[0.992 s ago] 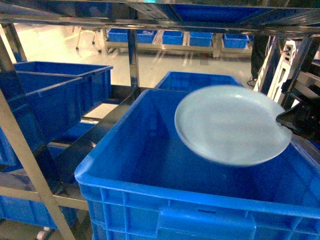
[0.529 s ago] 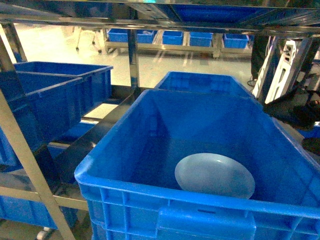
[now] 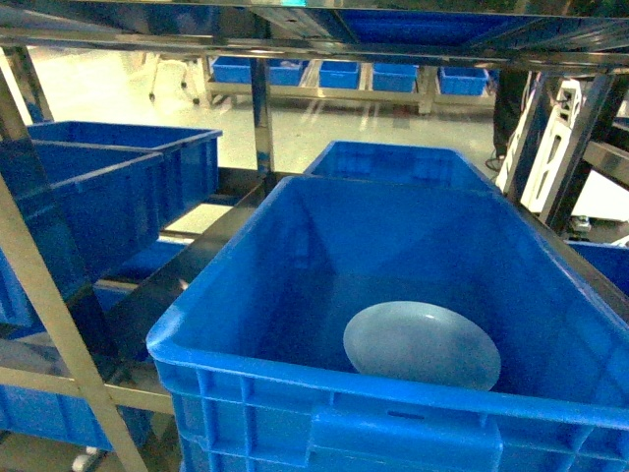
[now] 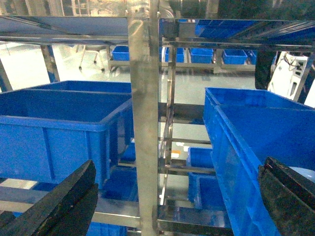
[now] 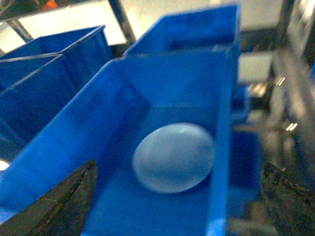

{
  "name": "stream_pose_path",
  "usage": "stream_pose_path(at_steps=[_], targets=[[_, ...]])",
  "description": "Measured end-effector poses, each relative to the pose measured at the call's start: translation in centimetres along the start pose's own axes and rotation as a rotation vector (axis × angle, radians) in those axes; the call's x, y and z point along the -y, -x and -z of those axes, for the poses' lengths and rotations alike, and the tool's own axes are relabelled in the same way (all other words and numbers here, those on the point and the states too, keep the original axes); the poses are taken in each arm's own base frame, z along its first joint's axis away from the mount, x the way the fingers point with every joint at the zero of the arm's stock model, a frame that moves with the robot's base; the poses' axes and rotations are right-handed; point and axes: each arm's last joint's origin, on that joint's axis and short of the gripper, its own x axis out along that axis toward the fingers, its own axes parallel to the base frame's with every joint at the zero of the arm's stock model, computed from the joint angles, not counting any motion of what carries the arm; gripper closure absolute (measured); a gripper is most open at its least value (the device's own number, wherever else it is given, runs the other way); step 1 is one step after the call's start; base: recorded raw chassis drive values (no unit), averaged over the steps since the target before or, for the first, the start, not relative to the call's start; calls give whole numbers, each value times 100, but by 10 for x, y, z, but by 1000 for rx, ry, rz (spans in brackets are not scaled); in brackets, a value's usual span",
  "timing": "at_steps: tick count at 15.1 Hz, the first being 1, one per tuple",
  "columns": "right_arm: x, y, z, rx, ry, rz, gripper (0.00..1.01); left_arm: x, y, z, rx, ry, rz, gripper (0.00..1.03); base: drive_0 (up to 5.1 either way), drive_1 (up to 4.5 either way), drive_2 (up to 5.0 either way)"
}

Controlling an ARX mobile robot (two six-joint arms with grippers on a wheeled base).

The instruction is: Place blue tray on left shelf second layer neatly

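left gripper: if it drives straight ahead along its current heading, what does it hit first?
Likely the steel upright of the rack: it stands dead centre between the open left gripper fingers, nearer than the crates either side. Depth is unclear, so treat this as a guess.

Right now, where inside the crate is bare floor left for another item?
The tray lies near the front wall of the crate, right of centre. Bare floor remains behind it and to its left. Its front and right sides are tight.

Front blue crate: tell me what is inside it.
The front blue crate holds only the blue tray, lying flat on its floor toward the near wall. The floor under the tray is covered.
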Motion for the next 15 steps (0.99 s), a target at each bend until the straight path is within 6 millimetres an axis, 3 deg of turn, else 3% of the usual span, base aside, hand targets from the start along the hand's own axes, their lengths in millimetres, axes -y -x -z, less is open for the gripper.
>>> stream_pose_path(at_steps=[1, 4, 9, 13, 14, 15], targets=[[3, 6, 5, 69, 120, 45, 3, 0, 0, 0, 0, 0, 0, 5, 0, 0, 0], [25, 21, 34, -31, 393, 167, 3, 0, 0, 0, 0, 0, 0, 5, 0, 0, 0], [22, 51, 29, -11, 498, 194, 3, 0, 0, 0, 0, 0, 0, 5, 0, 0, 0], [18, 68, 21, 66, 434, 183, 5, 0, 0, 0, 0, 0, 0, 5, 0, 0, 0], [28, 73, 33, 369, 289, 186, 41, 0, 0, 0, 0, 0, 0, 5, 0, 0, 0], [31, 74, 46, 370, 262, 181, 82, 0, 0, 0, 0, 0, 0, 5, 0, 0, 0]])
